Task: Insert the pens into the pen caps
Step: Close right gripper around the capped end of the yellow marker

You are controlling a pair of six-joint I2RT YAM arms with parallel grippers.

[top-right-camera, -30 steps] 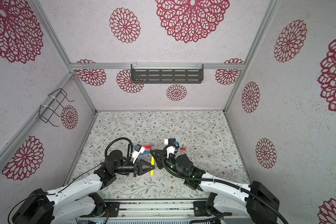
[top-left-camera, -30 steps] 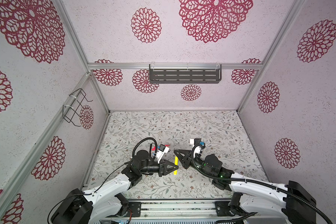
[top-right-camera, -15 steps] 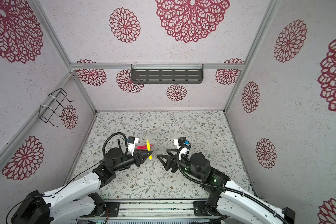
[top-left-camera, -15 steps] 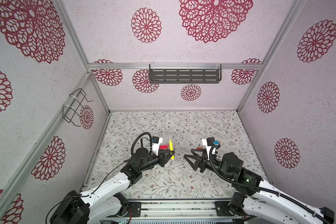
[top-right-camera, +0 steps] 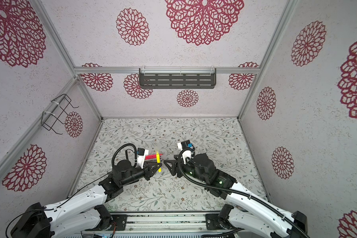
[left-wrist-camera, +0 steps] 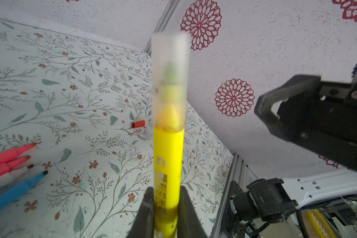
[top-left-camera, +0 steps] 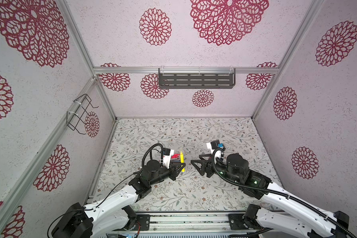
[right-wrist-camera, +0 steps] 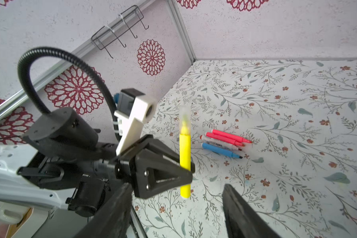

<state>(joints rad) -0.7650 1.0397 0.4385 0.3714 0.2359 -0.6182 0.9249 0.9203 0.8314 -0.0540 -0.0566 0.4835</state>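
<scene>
Left pincer (left-wrist-camera: 166, 193) is clenched on the lower barrel of the yellow pen (left-wrist-camera: 168, 156), which is carried clear of the worktop (top-left-camera: 194, 191) and crosses the fingers with both ends projecting. A clear cap (left-wrist-camera: 170, 82) is seated over the pen's tip. Right pincer (top-left-camera: 196, 159) is released, its jaws wide apart with nothing between them, and faces the left pincer near the held pen without touching it. Two pinkish-red pens (right-wrist-camera: 229, 136), a white pen (right-wrist-camera: 218, 144) and a blue pen (right-wrist-camera: 221, 150) lie uncapped, side by side and touching, on the worktop beyond the left pincer. A red cap (left-wrist-camera: 138, 124) lies apart from them.
</scene>
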